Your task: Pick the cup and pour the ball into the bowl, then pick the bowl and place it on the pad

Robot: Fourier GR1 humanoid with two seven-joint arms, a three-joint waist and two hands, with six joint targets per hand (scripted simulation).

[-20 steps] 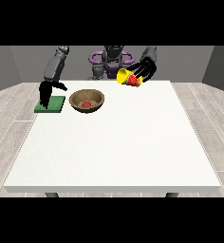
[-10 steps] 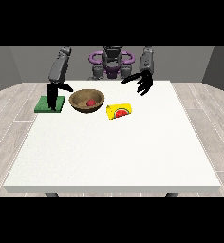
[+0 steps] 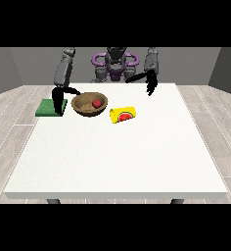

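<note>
A brown bowl (image 3: 89, 105) stands on the white table (image 3: 122, 152) at the back left, with a red ball (image 3: 96, 103) inside it. Just right of the bowl a yellow cup (image 3: 123, 114) with a red watermelon print lies on its side on the table, held by nothing. A green pad (image 3: 48, 107) lies left of the bowl. The hand at the view's left (image 3: 60, 98) hangs over the pad's right edge, close to the bowl's left rim, its fingers pointing down. The hand at the view's right (image 3: 149, 83) hovers above the back of the table, apart from the cup, with relaxed fingers.
The robot's torso (image 3: 115, 66) stands behind the table's far edge. Wooden floor surrounds the table on all sides.
The cup has left the hand at the view's right and now lies on the table beside the bowl. That hand has lifted away. The hand at the view's left has come nearer the bowl.
</note>
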